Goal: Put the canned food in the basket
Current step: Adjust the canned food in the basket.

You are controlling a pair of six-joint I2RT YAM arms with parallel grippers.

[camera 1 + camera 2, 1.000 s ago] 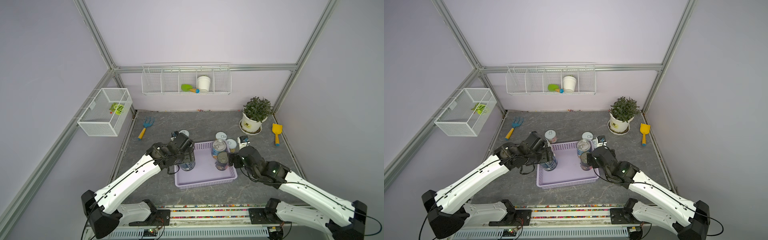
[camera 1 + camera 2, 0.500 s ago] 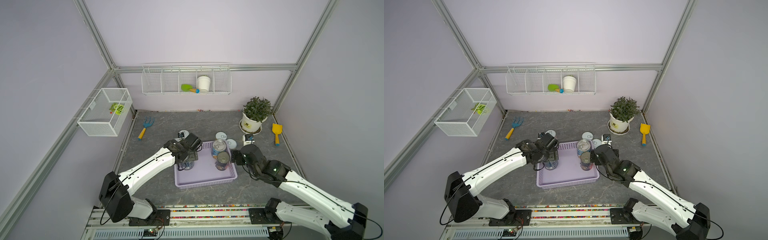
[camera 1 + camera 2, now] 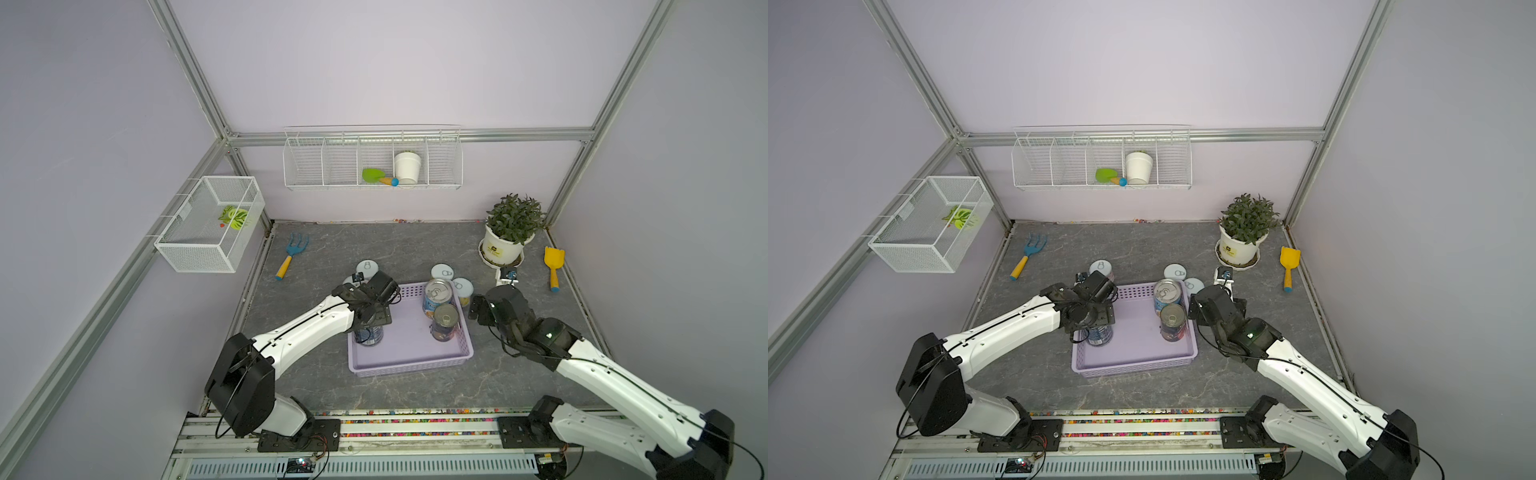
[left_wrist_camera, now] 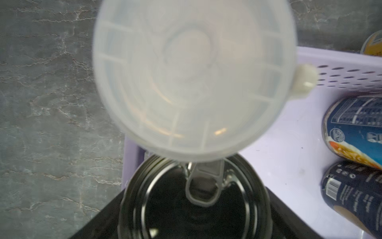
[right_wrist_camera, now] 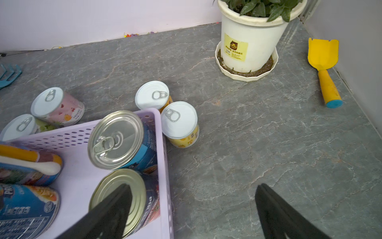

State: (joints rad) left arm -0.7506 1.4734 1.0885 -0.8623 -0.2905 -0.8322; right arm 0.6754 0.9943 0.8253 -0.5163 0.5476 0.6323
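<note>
So the lavender plastic basket (image 3: 409, 365) with dotted-hole walls holds the round silver pull-tab tins (image 5: 115, 138). Four pale-lidded tins (image 5: 178, 120) stand just outside it on the veined grey stone-look table (image 5: 268, 144). Left gripper (image 3: 372, 318) straddles one silver-topped tin (image 4: 194, 198) at the basket's left side, and I can't tell if it's squeezing. Right gripper (image 5: 193, 187) gapes wide, empty.

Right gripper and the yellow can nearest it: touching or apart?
Apart. The right wrist view shows bare floor between the open right gripper and the yellow can.
</note>
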